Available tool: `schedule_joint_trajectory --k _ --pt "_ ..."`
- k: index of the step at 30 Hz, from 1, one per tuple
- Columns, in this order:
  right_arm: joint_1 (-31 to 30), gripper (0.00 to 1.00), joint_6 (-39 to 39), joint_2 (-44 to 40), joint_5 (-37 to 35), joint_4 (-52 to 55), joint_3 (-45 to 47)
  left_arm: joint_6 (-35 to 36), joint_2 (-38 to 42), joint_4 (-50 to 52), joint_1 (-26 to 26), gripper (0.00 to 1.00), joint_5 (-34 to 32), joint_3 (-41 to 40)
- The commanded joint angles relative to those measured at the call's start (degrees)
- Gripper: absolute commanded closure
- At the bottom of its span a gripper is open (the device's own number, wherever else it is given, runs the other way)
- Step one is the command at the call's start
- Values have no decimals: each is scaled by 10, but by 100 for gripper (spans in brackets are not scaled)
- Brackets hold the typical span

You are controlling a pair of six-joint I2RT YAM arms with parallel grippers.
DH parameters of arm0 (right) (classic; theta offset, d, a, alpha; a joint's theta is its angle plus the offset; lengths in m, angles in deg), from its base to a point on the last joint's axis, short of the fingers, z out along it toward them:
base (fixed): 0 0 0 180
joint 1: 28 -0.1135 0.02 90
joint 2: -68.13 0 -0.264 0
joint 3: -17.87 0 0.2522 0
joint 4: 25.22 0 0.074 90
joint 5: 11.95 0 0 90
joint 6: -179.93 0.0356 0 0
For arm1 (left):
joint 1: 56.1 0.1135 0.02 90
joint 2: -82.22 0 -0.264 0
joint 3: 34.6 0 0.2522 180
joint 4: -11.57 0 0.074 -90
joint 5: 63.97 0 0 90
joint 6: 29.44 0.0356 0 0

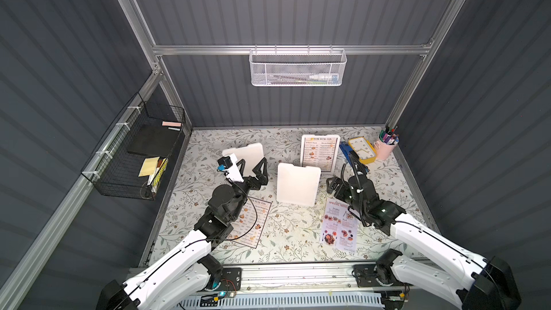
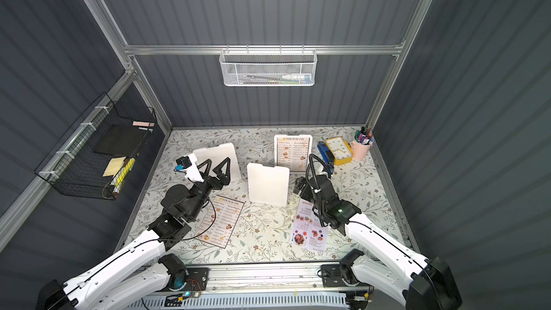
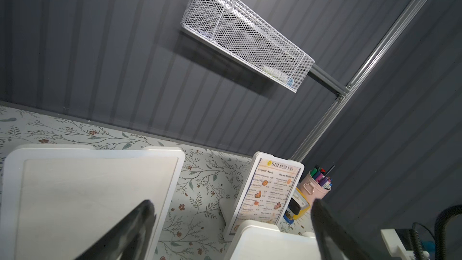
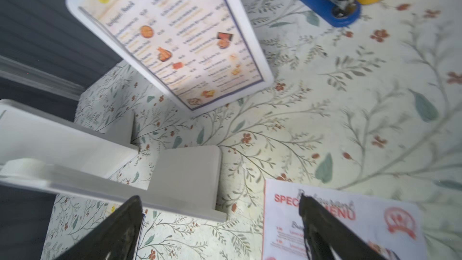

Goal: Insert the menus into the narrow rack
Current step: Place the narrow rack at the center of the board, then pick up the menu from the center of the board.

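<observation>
One DIM SUM INN menu (image 1: 257, 229) lies flat under my left arm. A second one (image 1: 319, 153) (image 4: 180, 38) stands upright in a white holder at the back right. The lavender menu (image 1: 338, 228) (image 4: 350, 221) lies flat on the right. The narrow white mesh rack (image 1: 298, 68) (image 3: 245, 33) hangs on the back rail. My left gripper (image 1: 252, 165) (image 3: 232, 207) is open and empty in front of a blank white holder (image 1: 250, 151). My right gripper (image 1: 331, 185) (image 4: 220, 206) is open and empty, low over the table at the lavender menu's top edge.
Another blank white holder (image 1: 298, 184) stands in the middle between my two grippers. A blue stapler (image 1: 346, 149), a yellow clock (image 1: 362, 150) and a pink cup of pens (image 1: 387, 144) crowd the back right corner. A black wire basket (image 1: 140, 156) hangs on the left wall.
</observation>
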Motion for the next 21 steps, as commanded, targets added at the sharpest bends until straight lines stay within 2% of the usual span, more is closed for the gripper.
schedule_joint_trajectory --k 1,3,6,8,12,16,18,21 --pt "0 1 61 -27 -52 128 -40 28 -11 28 1 1 61 13" --pt "0 1 11 -42 -28 129 -33 21 -18 28 1 1 47 17" --pt "3 1 -25 -54 -33 185 -22 27 -22 37 0 1 94 15" --pt "4 1 17 -60 -73 269 -31 19 -17 39 -3 1 131 7" --pt "3 1 68 -90 -100 342 -13 -7 -6 26 -22 3 181 -27" --pt "4 1 110 -127 -116 398 10 -39 -19 37 -92 6 130 -41" --pt "4 1 136 -142 -122 434 15 -59 -44 36 -137 7 105 -36" --pt "5 1 127 -172 -99 427 35 -84 -103 38 -198 9 94 -13"
